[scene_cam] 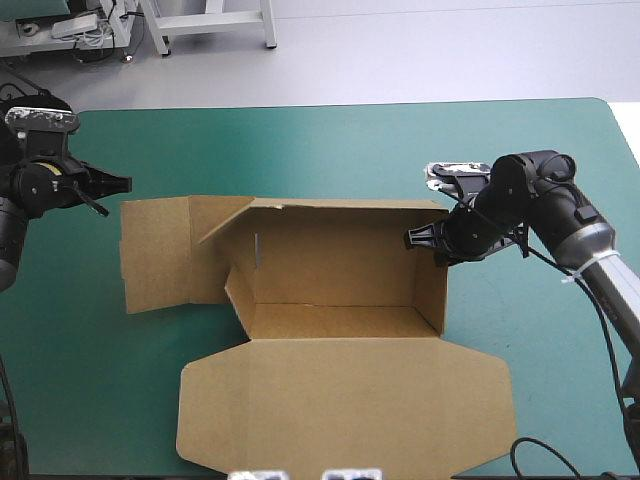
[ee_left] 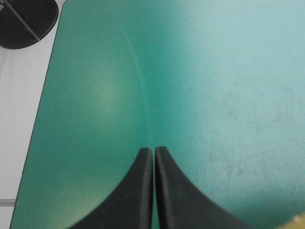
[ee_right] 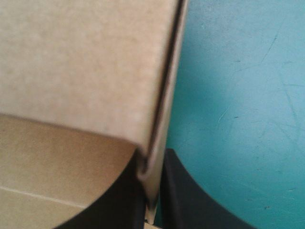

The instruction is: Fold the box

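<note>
Two walls up, one side and the lid left to do

Most of the high view was taken up by the table [scene_cam: 330, 140] with its teal-green cover, and the box [scene_cam: 340, 320] was found at the centre of the frame, only partly formed. Its lid [scene_cam: 340, 400] was seen lying flat and open across the lower middle of the frame, reaching almost to the bottom edge. The left side panel [scene_cam: 155, 255] stuck out clear of the cover at centre left, not yet folded in, with a small flap [scene_cam: 240, 285] beside it turned inward at an angle. The far wall [scene_cam: 340, 250] and the right wall [scene_cam: 432, 275] were judged to be standing, so the tray was reckoned roughly half built. The left side was left to be folded in and tucked.

The right gripper [scene_cam: 415, 238], at centre right, was clamped all but shut on the upper edge of the right wall. In the right wrist view, that wall's doubled brown board was seen pinched between the black fingers [ee_right: 190, 200]. The left gripper [scene_cam: 120, 184], at upper left, was held apart from the box. Its fingers [ee_left: 133, 195] were pressed together with nothing between them, and only bare cover was seen ahead.
</note>
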